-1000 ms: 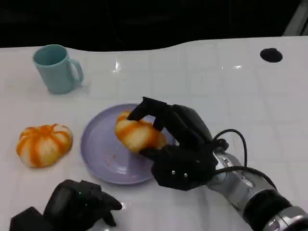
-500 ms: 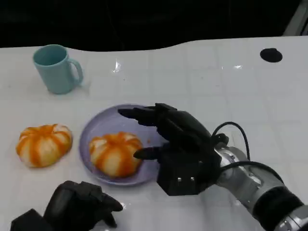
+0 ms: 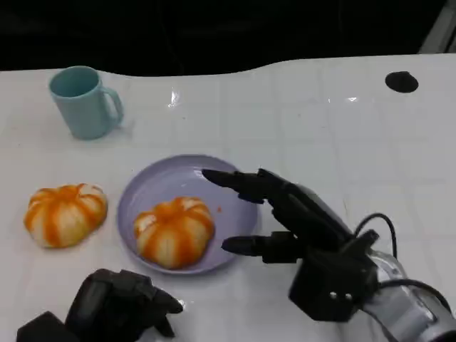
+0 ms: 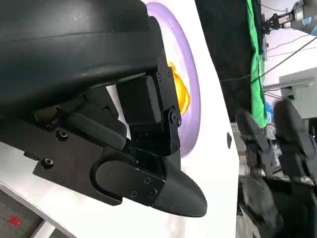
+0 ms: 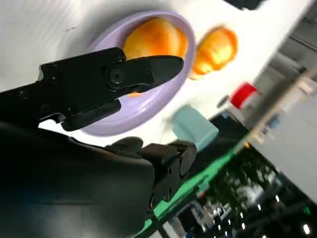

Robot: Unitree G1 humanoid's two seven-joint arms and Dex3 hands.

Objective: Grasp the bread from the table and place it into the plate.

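Note:
An orange-and-white striped bread roll lies inside the lilac plate, toward its near side; the right wrist view shows the roll in the plate too. My right hand is just right of the plate, fingers spread and holding nothing, a little apart from the roll. A second striped bread roll sits on the table left of the plate. My left hand rests near the table's front edge with its fingers curled in, empty.
A light blue mug stands at the back left. A small black disc lies at the far right of the white table. A dark band runs behind the table's far edge.
My right hand let go of the roll it held over the plate; the roll now lies in the plate. The hand has drawn back to the right and toward me, fingers spread.

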